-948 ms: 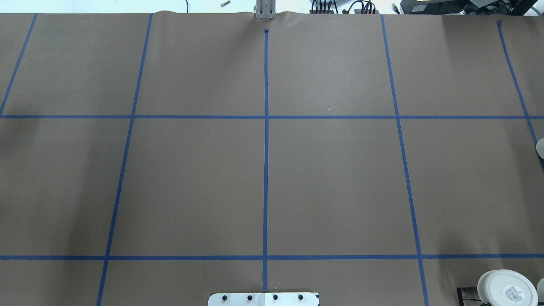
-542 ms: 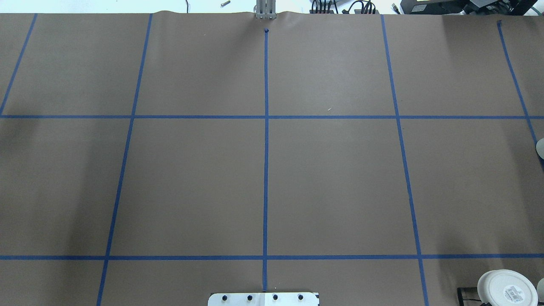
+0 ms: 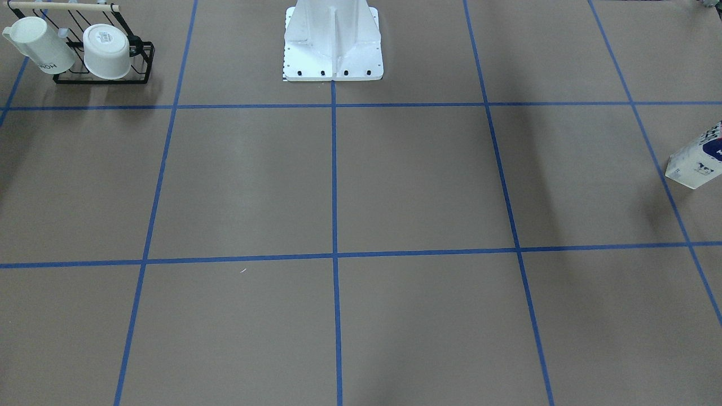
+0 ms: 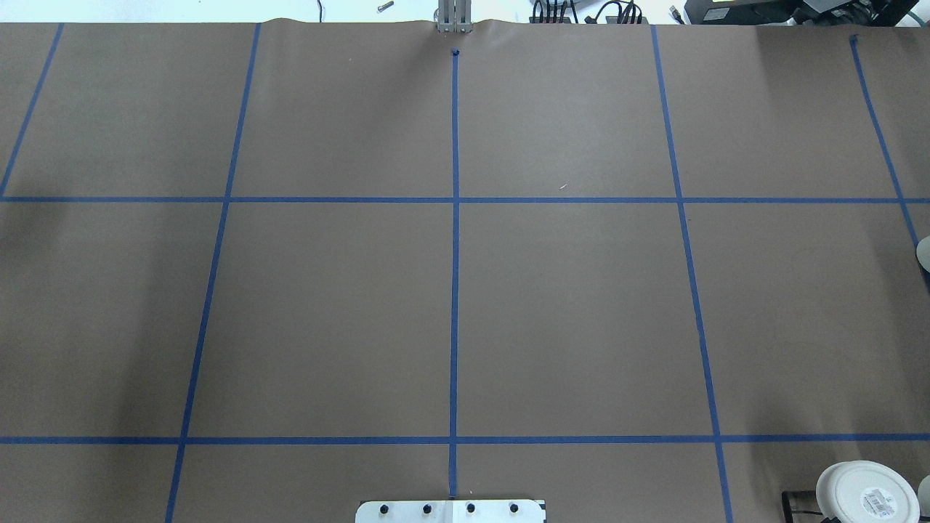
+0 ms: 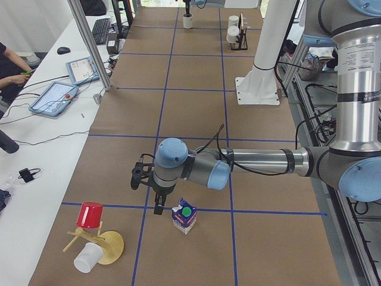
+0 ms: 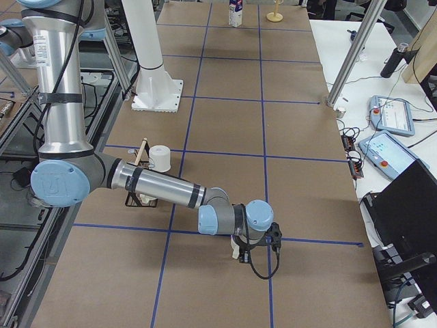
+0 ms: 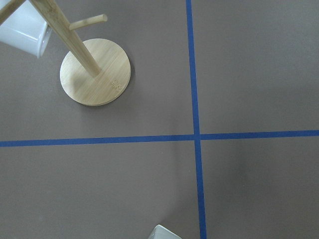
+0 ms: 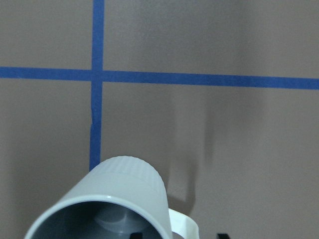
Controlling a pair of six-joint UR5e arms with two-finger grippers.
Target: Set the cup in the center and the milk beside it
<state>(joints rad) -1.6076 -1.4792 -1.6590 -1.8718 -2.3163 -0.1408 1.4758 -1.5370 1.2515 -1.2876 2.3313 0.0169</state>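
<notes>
The cup (image 8: 109, 204), a pale mug with a grey inside, stands on the brown paper right under my right gripper (image 8: 177, 234). The gripper's two dark fingertips (image 8: 222, 235) are apart, one over the cup's mouth and one outside the handle, so it is open. The cup also shows in the exterior right view (image 6: 235, 250) and as a sliver in the overhead view (image 4: 924, 254). The milk (image 5: 184, 215) stands upright near the table's left end and also shows in the front-facing view (image 3: 696, 160). My left gripper (image 5: 150, 193) hovers beside it; I cannot tell whether it is open. The center (image 4: 455, 200) is bare.
A black wire rack (image 3: 104, 73) holds a lettered mug (image 3: 39, 45) and a white cup with a sticker (image 4: 864, 494). A wooden mug tree (image 7: 94, 69) carries a red cup (image 5: 90, 214) and a white one. The robot's base (image 3: 333, 45) stands at the near edge.
</notes>
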